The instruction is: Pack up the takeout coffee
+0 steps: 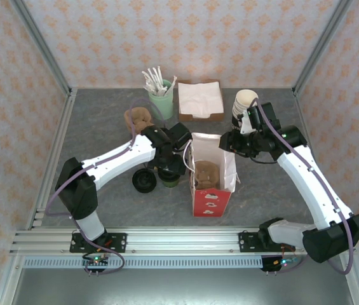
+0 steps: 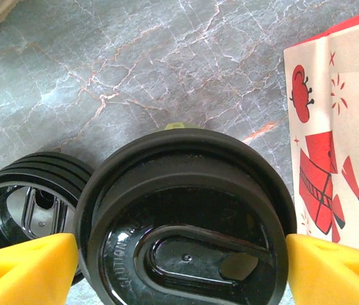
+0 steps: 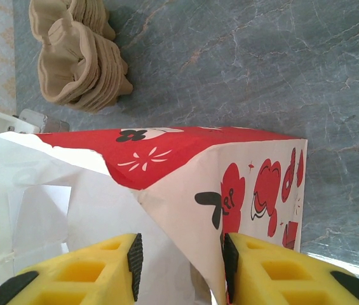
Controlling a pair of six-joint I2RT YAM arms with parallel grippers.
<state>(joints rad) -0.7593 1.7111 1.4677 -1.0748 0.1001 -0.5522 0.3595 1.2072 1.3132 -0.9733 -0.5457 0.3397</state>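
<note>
Landmark: one red-and-white printed paper bag (image 1: 212,198), standing open-mouthed on the grey marbled bench (image 1: 96,121), one brown pulp piece inside it. Just left of the bag stands the single takeout coffee (image 2: 185,222), a dark green paper cup under a round black plastic lid, its long axis upright. The left pincer (image 2: 180,244) is clenched on it, yellow fingers against both sides, so the left arm is nearer. The bag mouth lies to its right. One stack of loose black lids (image 2: 20,203) sits further left. The right pincer (image 3: 179,254) straddles the bag's far rim; it is part open, not clenched. Beyond the bag: one brown pulp pile (image 1: 140,117), one mint-green cup of white stirrers (image 1: 161,101), one napkin tray (image 1: 199,100), one stack of nested cups (image 1: 244,101).
</note>
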